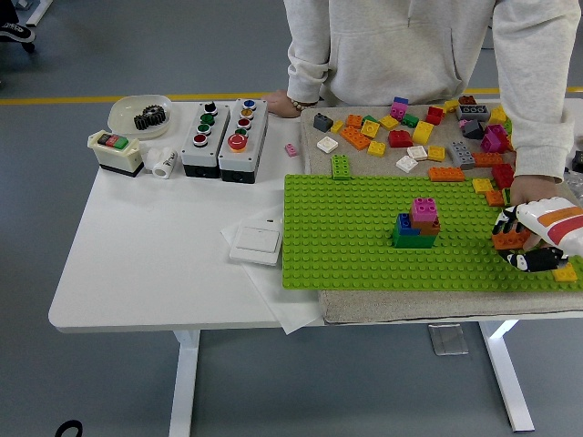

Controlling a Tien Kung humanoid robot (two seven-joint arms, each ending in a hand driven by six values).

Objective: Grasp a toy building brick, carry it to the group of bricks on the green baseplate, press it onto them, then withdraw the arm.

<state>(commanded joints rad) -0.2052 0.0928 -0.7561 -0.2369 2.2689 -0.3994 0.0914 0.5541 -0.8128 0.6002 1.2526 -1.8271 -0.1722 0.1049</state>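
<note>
The green baseplate [355, 237] lies on a beige mat at the right of the table. A small stack of bricks [417, 224] stands near its middle: green at the bottom, blue and orange-brown above, magenta on top. My right hand [516, 242], white with an orange stripe and black fingers, comes in at the right edge. Its fingers are curled around an orange brick [509, 240] at the baseplate's right end. A person's hand [533, 189] rests just behind my hand. My left arm is out of view.
Several loose bricks [410, 137] lie on the mat behind the baseplate, and a yellow brick [565, 271] lies by my hand. Two button boxes [223, 137], a switch box [116, 150], a bowl with a gear [139, 114] and a white switch plate [257, 243] are to the left. A person stands at the far side.
</note>
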